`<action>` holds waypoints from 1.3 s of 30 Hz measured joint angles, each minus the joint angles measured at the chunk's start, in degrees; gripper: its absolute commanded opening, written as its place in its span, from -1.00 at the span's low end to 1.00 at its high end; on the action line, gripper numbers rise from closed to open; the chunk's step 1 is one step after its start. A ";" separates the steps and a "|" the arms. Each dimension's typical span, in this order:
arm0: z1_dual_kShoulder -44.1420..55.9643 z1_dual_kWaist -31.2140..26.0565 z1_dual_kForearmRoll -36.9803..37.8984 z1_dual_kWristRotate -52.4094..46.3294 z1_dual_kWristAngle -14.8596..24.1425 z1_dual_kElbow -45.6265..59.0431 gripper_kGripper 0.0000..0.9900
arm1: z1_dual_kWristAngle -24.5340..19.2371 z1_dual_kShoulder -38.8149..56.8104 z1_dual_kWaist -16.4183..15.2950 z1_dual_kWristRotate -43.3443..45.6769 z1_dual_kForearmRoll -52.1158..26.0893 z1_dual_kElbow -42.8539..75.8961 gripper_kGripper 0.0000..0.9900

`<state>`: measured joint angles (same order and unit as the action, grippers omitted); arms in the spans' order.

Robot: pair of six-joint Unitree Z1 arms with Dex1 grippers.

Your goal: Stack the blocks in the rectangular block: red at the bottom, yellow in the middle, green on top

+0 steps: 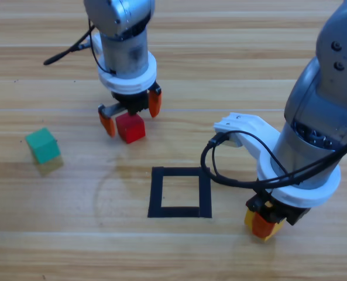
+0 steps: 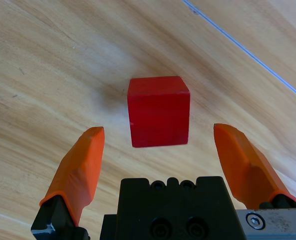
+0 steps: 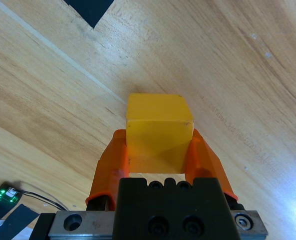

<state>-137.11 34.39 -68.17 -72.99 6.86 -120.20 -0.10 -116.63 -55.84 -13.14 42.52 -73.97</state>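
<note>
High view, left to right: the green cube [image 1: 43, 145] is seen lying alone on the wooden surface [image 1: 56, 234], well apart from the tape square [image 1: 180, 192]. Next, the red cube [image 1: 130, 127] is framed by the left tool [image 1: 130, 114], whose jaws are spread wide on either side without touching it. The tape square is found unoccupied, so nothing is judged stacked yet; all three placements remain. At the right, just beside the square, the yellow cube [image 3: 157, 131] is held clamped between the jaws of the right tool [image 1: 265, 221]. No brand, label or writing can be read.
</note>
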 measured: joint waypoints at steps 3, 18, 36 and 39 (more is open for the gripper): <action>-1.10 0.00 0.00 0.00 0.00 -0.07 0.87 | 0.00 0.01 0.00 0.00 0.00 0.09 -1.00; -4.12 -1.00 0.16 2.35 -0.11 -2.28 -0.11 | 0.00 0.42 0.00 0.46 -0.07 1.63 -1.00; -3.44 -2.03 0.07 32.75 -6.85 -2.02 -0.93 | 0.00 6.29 0.00 0.55 -1.44 3.90 -1.00; -1.22 2.14 -0.05 33.94 -5.96 0.55 -0.93 | 0.00 6.29 0.00 0.55 -1.44 4.03 -1.00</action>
<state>-138.33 36.53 -68.22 -39.05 0.90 -119.65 -0.10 -110.35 -55.84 -12.59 41.09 -69.94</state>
